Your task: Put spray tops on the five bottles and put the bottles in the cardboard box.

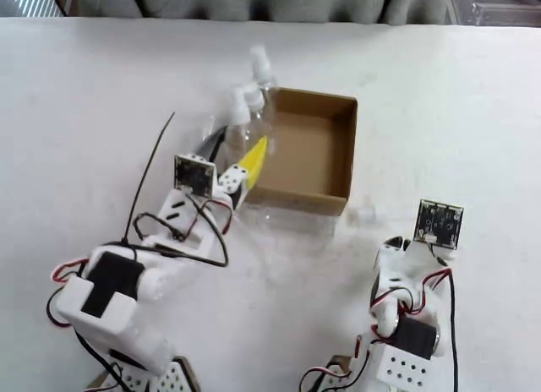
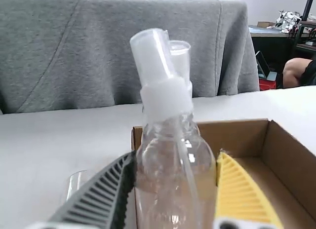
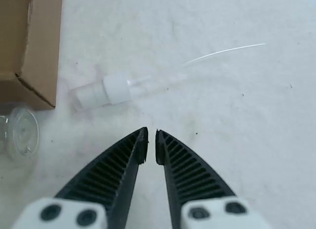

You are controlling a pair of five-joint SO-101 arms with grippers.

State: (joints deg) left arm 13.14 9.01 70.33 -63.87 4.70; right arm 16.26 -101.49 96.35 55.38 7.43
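- The cardboard box sits mid-table with its floor bare, so by my reading no bottle has been packed yet and most of the task is left.
- The left gripper has its black and yellow jaws pinching a clear bottle by the body. It is held upright just beside the box's left wall, and I judge it is the next one to go in.
- A second capped bottle stands close behind the held one, near the box's far left corner.
- An uncapped clear bottle lies on its side on the table in front of the box, waiting for a top.
- I cannot make out the other two bottles.
- The right gripper hangs over the table, its jaws almost pressed together on nothing.
- The held bottle's white spray top looks seated on the neck.
- A loose spray top lies near the box's front right corner, its thin tube trailing away.
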